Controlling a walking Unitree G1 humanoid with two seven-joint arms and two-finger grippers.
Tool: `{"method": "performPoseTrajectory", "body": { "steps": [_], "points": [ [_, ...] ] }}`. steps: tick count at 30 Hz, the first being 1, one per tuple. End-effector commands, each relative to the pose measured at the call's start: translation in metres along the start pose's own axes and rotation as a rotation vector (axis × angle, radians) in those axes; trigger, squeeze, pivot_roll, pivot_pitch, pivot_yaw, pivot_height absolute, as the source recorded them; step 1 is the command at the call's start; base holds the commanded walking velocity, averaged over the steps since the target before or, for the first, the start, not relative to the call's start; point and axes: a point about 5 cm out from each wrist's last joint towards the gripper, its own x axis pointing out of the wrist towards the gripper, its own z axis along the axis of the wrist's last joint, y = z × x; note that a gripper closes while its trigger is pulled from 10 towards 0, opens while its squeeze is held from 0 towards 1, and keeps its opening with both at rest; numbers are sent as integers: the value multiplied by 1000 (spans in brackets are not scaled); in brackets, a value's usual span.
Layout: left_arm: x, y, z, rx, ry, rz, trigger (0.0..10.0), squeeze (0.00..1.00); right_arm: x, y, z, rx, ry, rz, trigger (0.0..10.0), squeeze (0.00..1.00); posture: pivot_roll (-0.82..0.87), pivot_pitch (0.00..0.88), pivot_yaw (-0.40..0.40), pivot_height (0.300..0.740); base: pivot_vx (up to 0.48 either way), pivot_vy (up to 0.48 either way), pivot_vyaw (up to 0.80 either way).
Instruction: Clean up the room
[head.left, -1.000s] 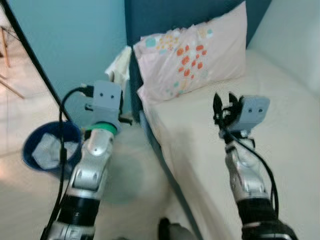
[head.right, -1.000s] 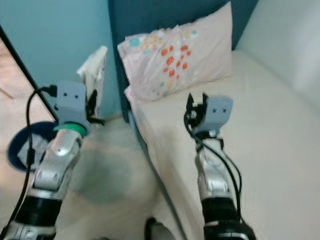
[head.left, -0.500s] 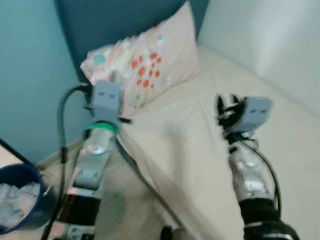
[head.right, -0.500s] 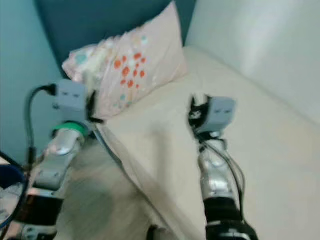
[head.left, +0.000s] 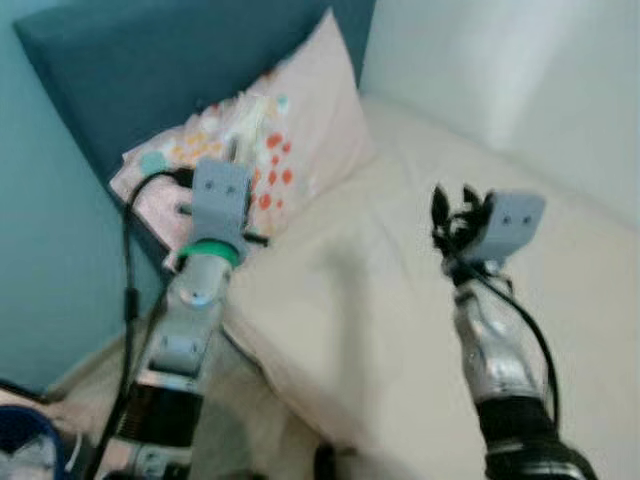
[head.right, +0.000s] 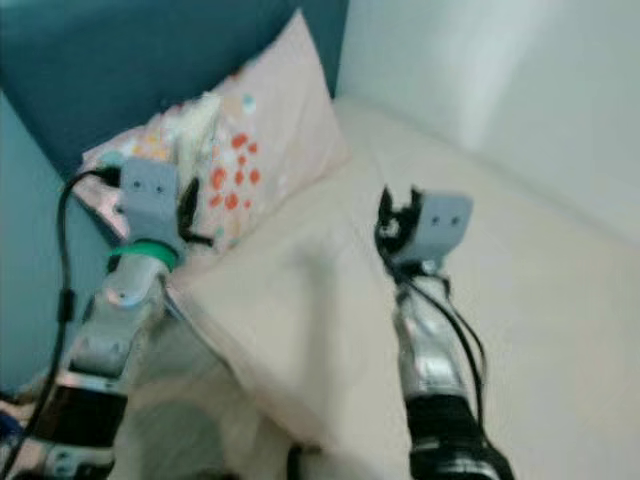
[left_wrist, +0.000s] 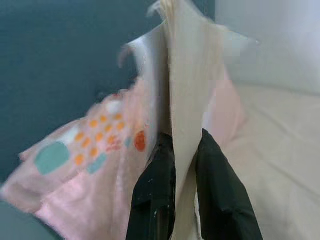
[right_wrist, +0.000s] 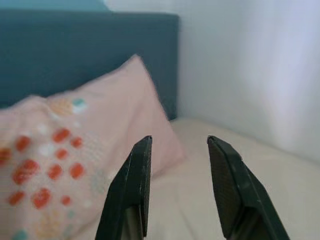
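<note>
Left gripper (left_wrist: 182, 165) pinches a cream cloth (left_wrist: 187, 75), which stands up between the fingers in front of the spotted pillow (head.left: 290, 150). Right gripper (right_wrist: 177, 175) I see spread, holding nothing, raised over the bed (head.left: 400, 300). Pillow leans on the blue headboard (head.left: 150, 80); white wall (head.left: 520, 70) behind.

A cream-white cloth (left_wrist: 185, 100) is pinched between the two black fingers of the left gripper (left_wrist: 184, 165). It is held up in the air and stands tall above the fingers, in front of the spotted pink pillow (head.left: 290, 150).
</note>
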Motion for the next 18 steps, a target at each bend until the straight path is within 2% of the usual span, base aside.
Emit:
{"method": "performPoseTrajectory", "body": {
  "steps": [1, 18],
  "points": [
    [-1, 3, 1, 7, -12, 14, 10000, 0, -6, 0, -7, 3, 28, 2, 10000, 0, -57, 88, 19, 740, 0, 0, 0],
    [-2, 0, -2, 9, -6, -1, 10000, 0, -8, -1, -8, 4, 32, -3, 10000, 0, -63, 94, 22, 740, 0, 0, 0]
  ]
}}
